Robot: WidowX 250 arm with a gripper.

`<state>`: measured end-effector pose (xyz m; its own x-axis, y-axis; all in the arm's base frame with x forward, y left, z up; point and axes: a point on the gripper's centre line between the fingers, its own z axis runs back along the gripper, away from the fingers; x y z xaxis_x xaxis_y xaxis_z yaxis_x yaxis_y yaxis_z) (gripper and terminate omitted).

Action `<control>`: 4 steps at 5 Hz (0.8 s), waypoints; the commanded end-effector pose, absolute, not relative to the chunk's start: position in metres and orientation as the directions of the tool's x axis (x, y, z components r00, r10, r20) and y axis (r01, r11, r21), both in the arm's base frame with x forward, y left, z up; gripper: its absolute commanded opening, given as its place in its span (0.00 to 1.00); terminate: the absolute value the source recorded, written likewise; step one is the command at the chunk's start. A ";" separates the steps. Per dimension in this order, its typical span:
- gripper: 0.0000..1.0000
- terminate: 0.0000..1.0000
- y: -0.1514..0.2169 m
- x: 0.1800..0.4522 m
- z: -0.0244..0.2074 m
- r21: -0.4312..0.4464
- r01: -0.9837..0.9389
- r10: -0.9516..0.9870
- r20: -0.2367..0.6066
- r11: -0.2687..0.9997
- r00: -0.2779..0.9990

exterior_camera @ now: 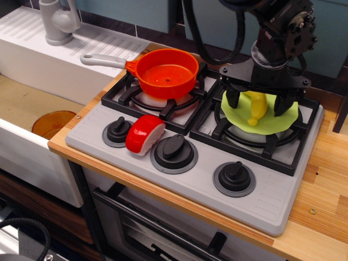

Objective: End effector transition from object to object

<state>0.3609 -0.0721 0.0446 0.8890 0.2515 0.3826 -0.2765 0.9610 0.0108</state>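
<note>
end effector (259, 106): over the right burner, toward the counter's back right corner, cross-plate level, fingers pointing down
jaws: spread apart, one finger each side of the yellow piece, gripping nothing as far as I can tell
yellow piece (255, 107): flat between the fingers, long axis roughly front to back, lying on the green disc (261, 120)
contact: can't tell if the finger pads touch the yellow piece
other objects: red-and-white food piece (144, 134) on the stove's front left, between the knobs; orange pot (166, 73) on the left burner, handle toward the sink (32, 103)
key relation: both lie well left of the jaws; red piece is left and toward the front edge
next move, my guess: lift clear first, then traverse left
</note>
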 end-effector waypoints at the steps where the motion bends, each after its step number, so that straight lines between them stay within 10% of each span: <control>1: 1.00 0.00 -0.072 0.361 0.045 0.011 -0.276 0.251 0.383 0.961 0.889; 4: 1.00 0.00 -0.065 0.349 0.109 0.077 -0.238 0.198 0.342 0.968 0.918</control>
<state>0.3402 -0.0637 0.0864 0.9414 0.1945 0.2757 -0.2322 0.9663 0.1111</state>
